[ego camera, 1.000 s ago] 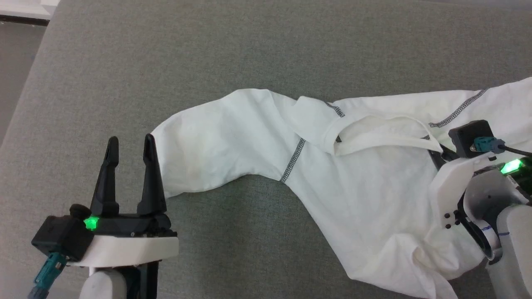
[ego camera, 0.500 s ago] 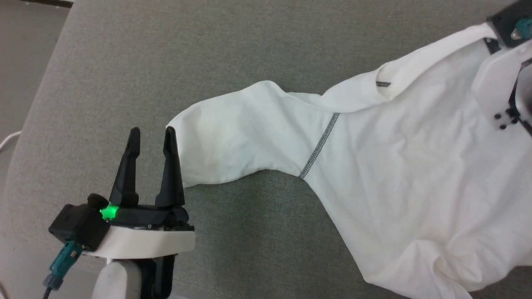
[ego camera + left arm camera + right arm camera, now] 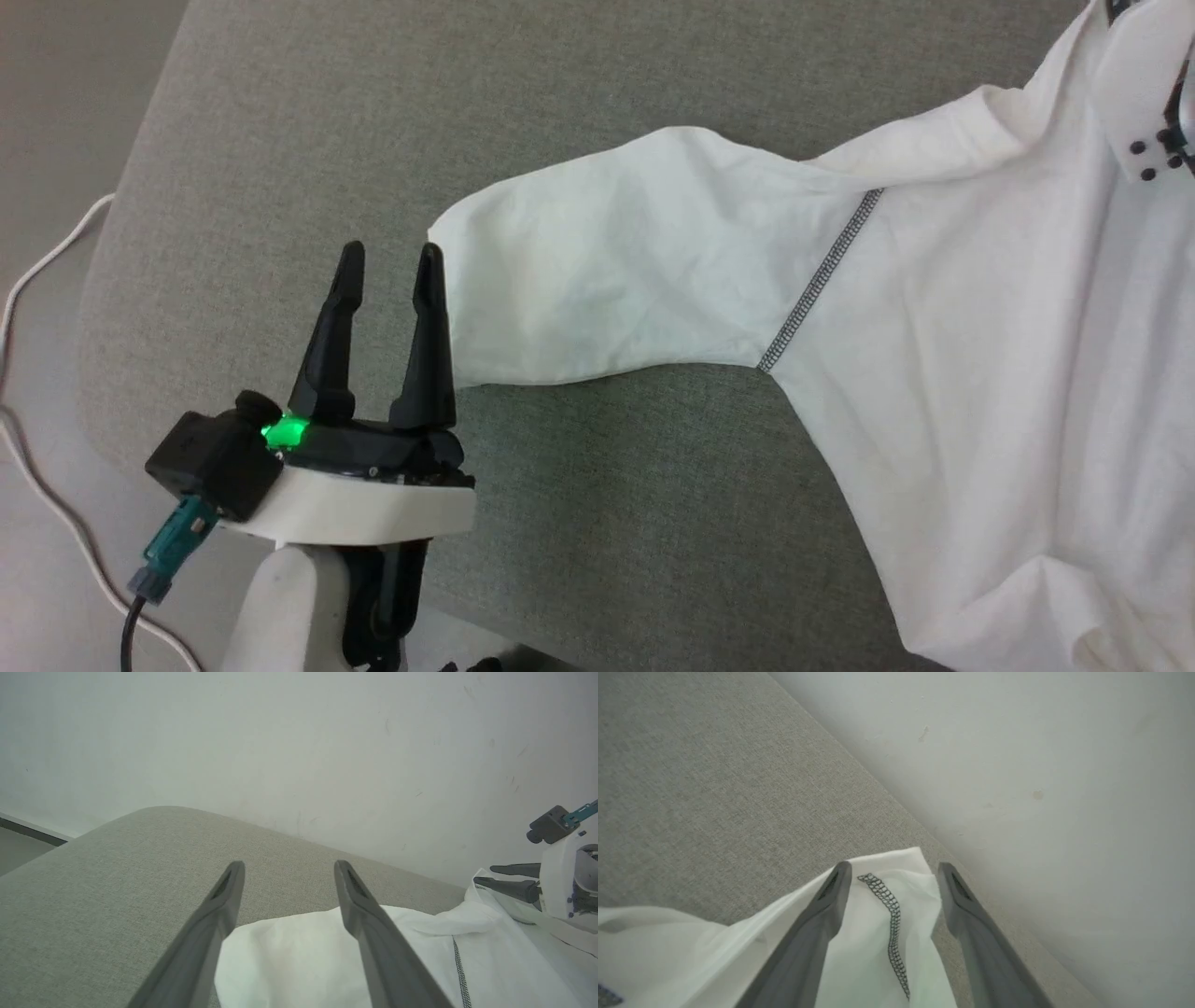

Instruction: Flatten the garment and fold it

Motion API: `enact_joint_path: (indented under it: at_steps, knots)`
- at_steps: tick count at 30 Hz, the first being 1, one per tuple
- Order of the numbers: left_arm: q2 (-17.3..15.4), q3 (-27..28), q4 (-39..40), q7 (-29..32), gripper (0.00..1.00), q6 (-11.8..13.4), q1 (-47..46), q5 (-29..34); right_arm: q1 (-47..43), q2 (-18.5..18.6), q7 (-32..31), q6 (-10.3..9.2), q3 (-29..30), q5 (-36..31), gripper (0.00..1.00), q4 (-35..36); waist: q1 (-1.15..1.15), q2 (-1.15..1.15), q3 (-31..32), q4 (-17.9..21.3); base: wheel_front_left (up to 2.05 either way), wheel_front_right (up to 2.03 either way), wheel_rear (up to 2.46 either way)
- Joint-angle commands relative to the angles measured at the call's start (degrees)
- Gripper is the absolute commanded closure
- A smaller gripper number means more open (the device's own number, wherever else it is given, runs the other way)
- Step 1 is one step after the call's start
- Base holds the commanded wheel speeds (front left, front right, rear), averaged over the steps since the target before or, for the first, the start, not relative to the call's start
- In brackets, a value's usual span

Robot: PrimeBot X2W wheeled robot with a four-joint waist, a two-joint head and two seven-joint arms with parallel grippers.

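A: The shirt (image 3: 934,373) lies spread across the right half of the grey tabletop (image 3: 280,112). One sleeve (image 3: 607,261) reaches left, and the body rises towards the top right corner.

B: That's the right pincer (image 3: 895,864) up there. Its fingers stand apart with a dark-stitched seam (image 3: 892,914) lying between them. To me the cloth looks just let go rather than pinched.

A: And the left pincer (image 3: 391,249)?

B: Spread wide and holding nothing, right at the sleeve's end. Its wrist camera has the cuff edge just under its fingertips (image 3: 236,872). It's above the cloth, not touching.

A: So this is flattening, not folding.

B: That's my read. The lower hem is bunched at the bottom right and nothing is squared up. No fold has begun.

A: What does the next move need?

B: The left pincer should drop onto that cuff, close on a single layer and draw it outward. The right should lay the shoulder down flat, short of the wall (image 3: 1041,765). Thin fabric like this wrinkles if it's dragged.
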State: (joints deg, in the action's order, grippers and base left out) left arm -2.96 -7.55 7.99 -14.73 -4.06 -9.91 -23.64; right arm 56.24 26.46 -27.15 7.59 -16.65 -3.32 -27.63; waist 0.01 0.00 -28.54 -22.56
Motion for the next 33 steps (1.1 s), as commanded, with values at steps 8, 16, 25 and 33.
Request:
enact_joint_path:
  at_steps: [8,16,25,33]
  knots:
    - [0.08,1.36,-0.73,-0.27,0.0,-0.5,-0.45,1.71,-0.22,-4.04,6.86,-0.1,4.41,0.33,0.0,-1.26,-0.01,0.0,2.43,3.62,0.0,0.0,0.0]
    - [0.08,4.46,-0.03,-0.27,0.0,-0.8,3.61,4.73,-15.31,-9.71,13.01,-0.1,14.51,2.65,0.0,13.9,-0.01,0.0,9.12,9.21,0.0,0.0,0.0]
    - [0.08,6.0,0.78,-0.27,0.0,-0.99,8.16,6.96,-42.63,-22.25,20.54,-0.1,25.91,1.07,0.0,38.62,-0.01,0.0,13.46,12.72,0.0,0.0,0.0]
    - [0.08,6.84,1.78,-0.27,0.0,-1.18,10.05,8.46,-56.48,-23.56,25.57,-0.1,31.5,9.31,0.0,46.04,-0.01,0.0,14.36,15.42,0.0,0.0,0.0]
